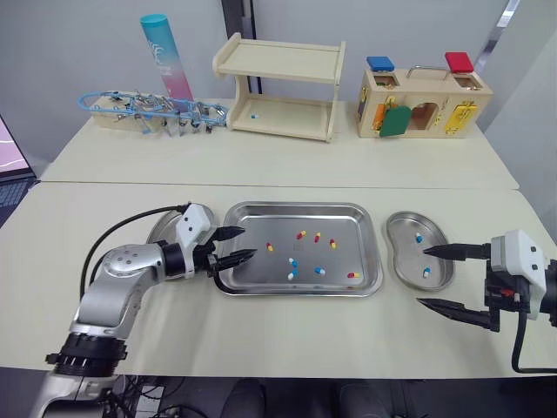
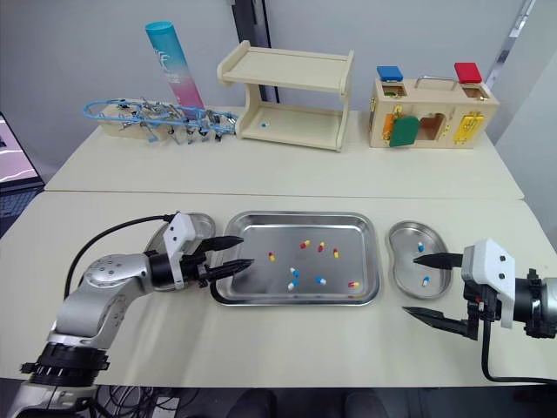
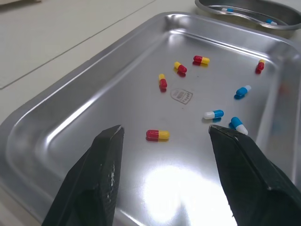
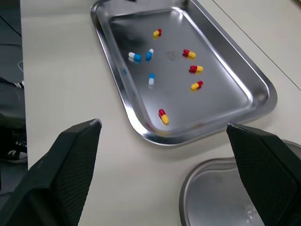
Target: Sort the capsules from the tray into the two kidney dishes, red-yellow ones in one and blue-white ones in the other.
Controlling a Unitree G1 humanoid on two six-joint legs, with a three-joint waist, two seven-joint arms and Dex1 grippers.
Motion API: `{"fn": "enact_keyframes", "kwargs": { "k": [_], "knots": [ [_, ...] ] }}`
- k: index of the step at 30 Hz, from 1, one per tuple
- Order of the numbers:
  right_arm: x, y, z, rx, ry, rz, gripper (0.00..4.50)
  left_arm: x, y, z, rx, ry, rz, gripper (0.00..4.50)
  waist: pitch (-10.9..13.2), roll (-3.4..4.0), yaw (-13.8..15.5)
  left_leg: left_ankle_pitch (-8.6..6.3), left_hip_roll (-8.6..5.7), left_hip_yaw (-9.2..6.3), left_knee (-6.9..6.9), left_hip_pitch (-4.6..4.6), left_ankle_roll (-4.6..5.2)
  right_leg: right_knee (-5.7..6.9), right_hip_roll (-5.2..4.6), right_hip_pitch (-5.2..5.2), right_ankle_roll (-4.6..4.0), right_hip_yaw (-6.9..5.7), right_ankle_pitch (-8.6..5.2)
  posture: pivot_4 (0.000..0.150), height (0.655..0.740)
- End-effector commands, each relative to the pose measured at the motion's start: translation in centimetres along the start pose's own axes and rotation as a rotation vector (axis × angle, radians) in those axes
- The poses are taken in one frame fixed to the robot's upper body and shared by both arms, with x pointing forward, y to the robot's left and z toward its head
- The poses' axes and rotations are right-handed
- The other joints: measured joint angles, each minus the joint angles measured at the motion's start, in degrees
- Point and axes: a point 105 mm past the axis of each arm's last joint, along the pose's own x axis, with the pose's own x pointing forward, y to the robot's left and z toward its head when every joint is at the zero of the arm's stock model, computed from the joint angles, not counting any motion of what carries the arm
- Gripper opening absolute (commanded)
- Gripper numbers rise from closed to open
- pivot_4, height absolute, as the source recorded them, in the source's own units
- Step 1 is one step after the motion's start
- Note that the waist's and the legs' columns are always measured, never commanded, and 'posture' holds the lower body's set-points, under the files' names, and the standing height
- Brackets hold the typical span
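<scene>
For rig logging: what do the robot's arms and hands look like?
The left arm is silver with black joints and a black cable. The left hand and right hand have white housings and two pointed black fingers each.

We see only a sliver of the left dish [image 1: 158, 231] behind the left hand [image 1: 251, 242]. The right wrist view's edge cuts the right dish [image 4: 216, 197]. The speck [image 1: 253, 115] on the shelf [image 1: 278, 87] is too small to name.

Five red-yellow capsules [image 1: 300, 234] and three blue-white capsules [image 1: 293, 262] are scattered across the tray [image 1: 300, 206]. Two blue-white ones are held in the right dish [image 1: 405, 228]; the left dish [image 1: 162, 228] is set beside the tray's left edge.
</scene>
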Motion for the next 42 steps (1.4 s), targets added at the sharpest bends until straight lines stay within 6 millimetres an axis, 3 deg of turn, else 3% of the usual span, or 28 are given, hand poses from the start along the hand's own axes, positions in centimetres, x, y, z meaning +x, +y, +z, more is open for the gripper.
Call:
{"fn": "enact_keyframes", "kwargs": {
  "k": [1,5,12,24,33,42],
  "knots": [
    [0.7,0.5,1.9,-0.009,-0.067,0.024,4.50,1.2,-0.1,0.3,0.051,0.001,-0.037,2.93,0.0,0.00,0.0,0.00,0.00,0.00,0.01,-0.01,0.00,0.00,0.00,0.00,0.00,0.00,0.00,0.150,0.7400],
    [1.5,1.1,3.1,-0.008,-0.118,0.048,4.50,2.4,0.3,0.5,0.063,-0.007,-0.047,2.93,0.0,0.00,0.0,0.00,0.00,-0.03,0.06,-0.04,0.00,0.01,0.00,0.00,0.00,-0.02,0.00,0.150,0.7400],
    [1.7,1.4,2.6,-0.010,-0.094,0.052,4.50,3.8,0.7,0.0,0.058,-0.018,-0.057,2.93,0.0,-0.01,0.0,0.00,-0.02,-0.04,0.12,-0.05,0.00,0.01,0.00,0.00,0.01,-0.03,0.01,0.150,0.7400],
    [1.7,1.6,2.8,-0.011,-0.084,0.042,4.50,4.2,0.5,-2.4,0.046,0.074,-0.050,2.93,0.0,0.03,-0.1,0.00,-0.02,-0.05,0.16,0.01,0.01,0.06,0.00,0.05,0.02,-0.02,0.01,0.150,0.7400],
    [1.8,1.3,2.7,-0.014,-0.076,0.040,4.50,3.9,1.5,-0.3,0.079,0.114,-0.059,2.93,0.0,0.03,-0.1,0.00,-0.02,-0.06,0.18,0.01,0.01,0.07,0.01,0.06,0.02,-0.03,0.01,0.150,0.7400],
    [1.9,1.5,2.5,-0.009,-0.071,0.042,4.50,3.9,1.2,-0.5,0.053,0.182,-0.077,2.93,0.0,0.03,-0.1,0.00,-0.02,-0.08,0.20,-0.03,0.00,0.06,0.01,0.05,0.02,-0.04,0.01,0.150,0.7400]
  ]
}}
